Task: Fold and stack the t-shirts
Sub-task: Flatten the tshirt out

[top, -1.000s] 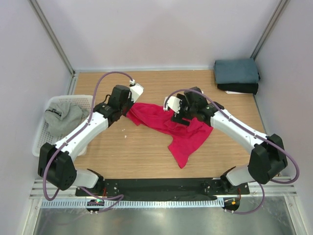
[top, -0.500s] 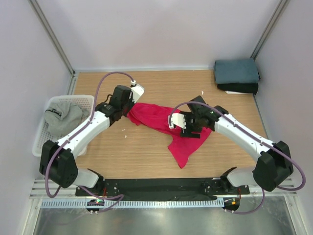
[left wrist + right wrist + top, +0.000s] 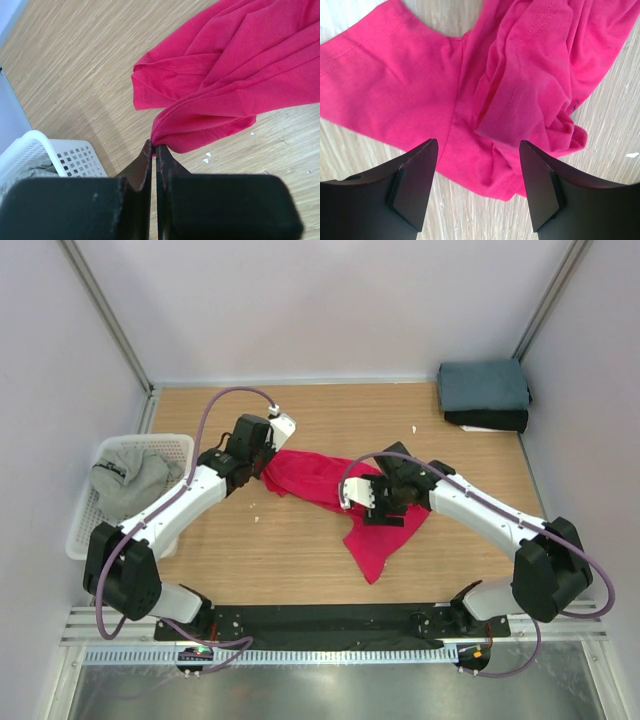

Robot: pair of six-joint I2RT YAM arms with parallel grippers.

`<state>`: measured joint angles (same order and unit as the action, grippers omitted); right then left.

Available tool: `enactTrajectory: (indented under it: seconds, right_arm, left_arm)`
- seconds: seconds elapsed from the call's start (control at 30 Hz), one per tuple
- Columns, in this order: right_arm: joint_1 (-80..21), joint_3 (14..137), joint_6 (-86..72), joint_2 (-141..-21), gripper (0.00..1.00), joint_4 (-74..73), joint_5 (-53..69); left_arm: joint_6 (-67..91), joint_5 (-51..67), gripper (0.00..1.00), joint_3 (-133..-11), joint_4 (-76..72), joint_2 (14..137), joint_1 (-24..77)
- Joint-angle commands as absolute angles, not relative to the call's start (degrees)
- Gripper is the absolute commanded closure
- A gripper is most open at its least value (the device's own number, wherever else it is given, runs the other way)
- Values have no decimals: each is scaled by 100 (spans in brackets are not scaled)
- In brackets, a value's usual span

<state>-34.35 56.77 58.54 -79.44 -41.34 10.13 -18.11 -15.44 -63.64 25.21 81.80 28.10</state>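
While L jaws pinch red tee (image 3: 225,65), R jaws gape above.

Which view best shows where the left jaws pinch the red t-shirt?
Left wrist: shut jaws clamp the red t-shirt at a bunched edge. Top external hides this under the wrist; right wrist shows only cloth.

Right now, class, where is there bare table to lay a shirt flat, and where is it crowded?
Bare: the back strip between left gripper and folded stack; the near strip between red shirt and arm bases. Crowded: the middle; the basket side.
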Motion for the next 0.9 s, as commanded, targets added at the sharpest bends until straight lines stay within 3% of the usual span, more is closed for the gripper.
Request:
enactTrajectory:
  seconds: [0.0,0.57,0.87]
  right_arm:
    - [-3472,5818,5801,-8068,28,-3683,914]
    - [-3472,5713,5546,-8200,34,-2629,475]
    - [-3463,5739,4800,-8507,35,-617,-472]
  left_arm:
    - [-1714,-1608,100,-6460,2399,8025,2777]
    - [-1696,-1600,100,-6416,2364,7981,2769]
    - [-1661,-1582,100,-6381,2347,7902,2725]
